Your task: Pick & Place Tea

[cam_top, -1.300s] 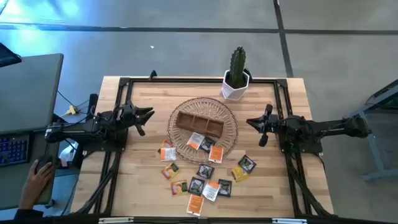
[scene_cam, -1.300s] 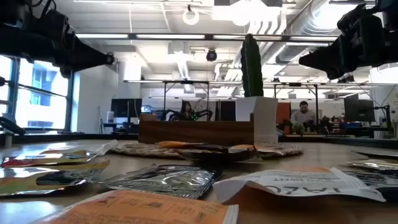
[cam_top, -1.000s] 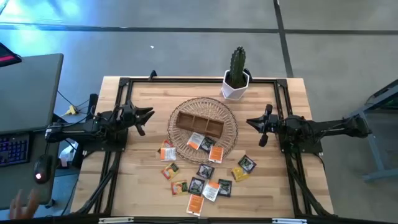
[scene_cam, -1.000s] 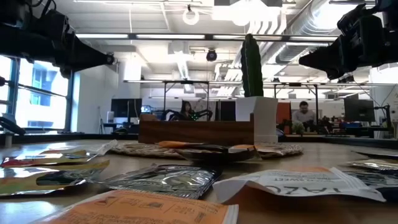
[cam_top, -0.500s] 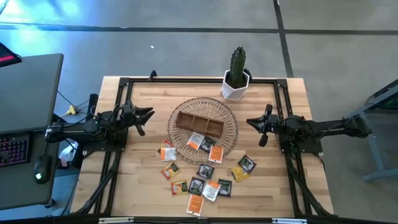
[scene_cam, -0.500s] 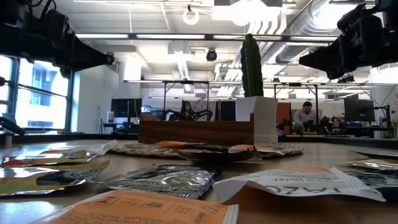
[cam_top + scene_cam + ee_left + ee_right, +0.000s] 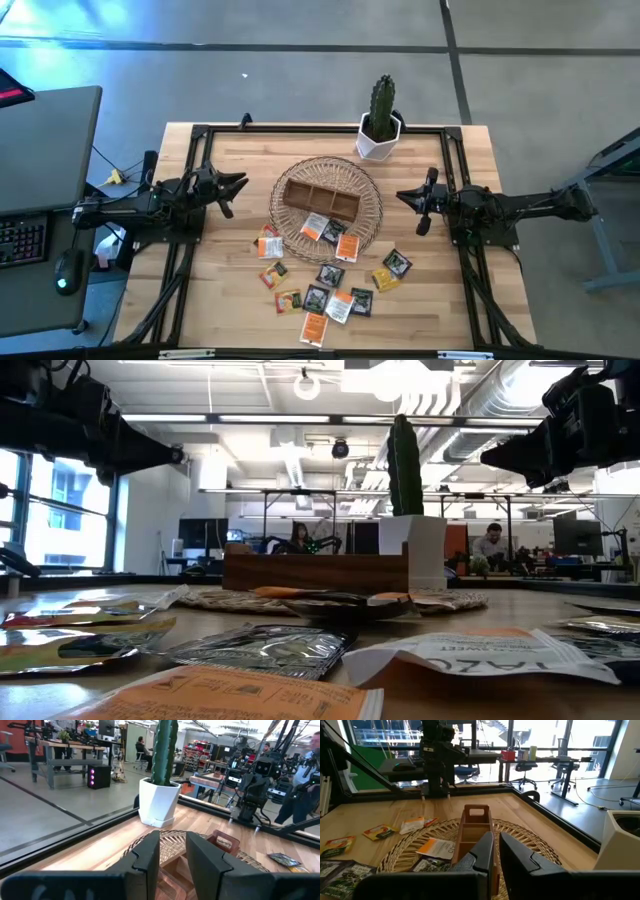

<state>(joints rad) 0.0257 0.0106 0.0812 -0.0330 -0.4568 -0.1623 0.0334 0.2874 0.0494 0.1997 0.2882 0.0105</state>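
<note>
Both arms are waiting above the table, the left gripper (image 7: 236,184) at nine o'clock of the wicker basket (image 7: 372,200) with fingers a little apart on nothing, the right gripper (image 7: 408,196) at three o'clock with fingers nearly closed, also empty. The tea packets (image 7: 330,300) are lying mostly at six o'clock of the basket, a few inside it beside the wooden box (image 7: 320,200). Judging by this, whichever arm is going first should be opening wider, coming straight down on one isolated packet's edge, and avoiding overlapped ones.

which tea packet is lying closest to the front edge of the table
The orange packet at the bottom of the scatter; every other packet, including the white one beside it, lies farther back toward the basket.
</note>
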